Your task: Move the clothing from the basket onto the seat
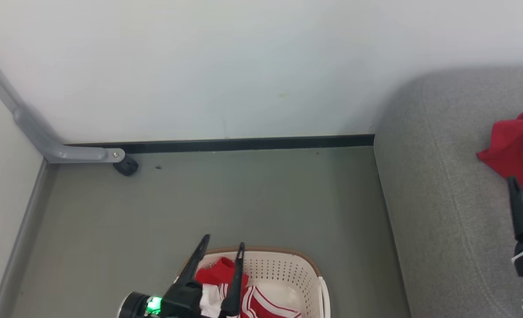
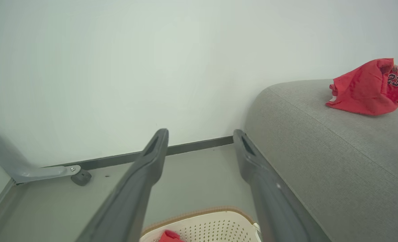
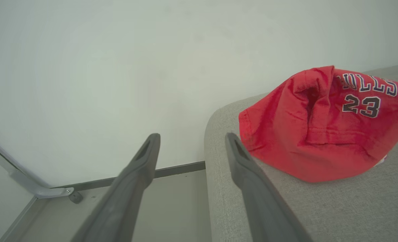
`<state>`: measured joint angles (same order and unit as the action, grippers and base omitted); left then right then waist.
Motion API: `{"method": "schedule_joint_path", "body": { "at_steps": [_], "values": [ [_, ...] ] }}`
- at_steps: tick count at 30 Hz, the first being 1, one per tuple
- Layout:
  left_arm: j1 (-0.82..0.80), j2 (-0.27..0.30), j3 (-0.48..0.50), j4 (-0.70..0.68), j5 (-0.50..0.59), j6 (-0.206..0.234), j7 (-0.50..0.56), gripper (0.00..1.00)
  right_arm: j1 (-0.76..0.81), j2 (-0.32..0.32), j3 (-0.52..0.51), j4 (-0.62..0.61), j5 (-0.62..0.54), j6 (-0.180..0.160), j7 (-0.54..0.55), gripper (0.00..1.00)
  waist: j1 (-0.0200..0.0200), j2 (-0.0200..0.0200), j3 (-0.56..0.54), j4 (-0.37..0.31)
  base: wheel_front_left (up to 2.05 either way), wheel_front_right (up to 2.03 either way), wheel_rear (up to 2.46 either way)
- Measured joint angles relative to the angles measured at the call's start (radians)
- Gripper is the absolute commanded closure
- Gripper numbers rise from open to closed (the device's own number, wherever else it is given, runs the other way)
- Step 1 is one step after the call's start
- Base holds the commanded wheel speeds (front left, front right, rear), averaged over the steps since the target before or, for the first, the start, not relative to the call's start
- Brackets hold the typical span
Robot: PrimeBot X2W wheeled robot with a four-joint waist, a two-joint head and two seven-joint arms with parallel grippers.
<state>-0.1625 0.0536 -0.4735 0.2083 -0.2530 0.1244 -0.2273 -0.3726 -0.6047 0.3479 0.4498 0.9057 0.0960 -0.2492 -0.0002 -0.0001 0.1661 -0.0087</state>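
Clothing (image 3: 319,124) sits just inside seat (image 3: 336,208) corner.

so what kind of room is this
Probably a plain indoor corner set up like a living room: a grey sofa seat, a laundry basket of red clothing on the floor, and a blank white wall with dark skirting.

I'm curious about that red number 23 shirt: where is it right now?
The red shirt lies crumpled on the grey seat, at the head view's right edge, just ahead of the open right gripper.
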Motion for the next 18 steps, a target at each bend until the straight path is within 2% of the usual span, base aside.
{"method": "schedule_joint_path", "body": {
  "at_steps": [7,18],
  "values": [
    [0.063,0.0,0.09,0.001,0.007,0.0,-0.004,0.0,0.113,0.041,-0.002,-0.114,-0.076,-0.044,0.0,0.0,0.0001,0.0,-0.063,0.007,0.0,0.0,0.0],
    [0.143,0.0,0.149,0.0,0.028,0.0,-0.003,0.0,0.269,0.079,-0.01,-0.259,-0.163,-0.116,0.0,0.0,0.0002,0.0,-0.147,0.009,0.0,0.0,0.0]
  ]
}}
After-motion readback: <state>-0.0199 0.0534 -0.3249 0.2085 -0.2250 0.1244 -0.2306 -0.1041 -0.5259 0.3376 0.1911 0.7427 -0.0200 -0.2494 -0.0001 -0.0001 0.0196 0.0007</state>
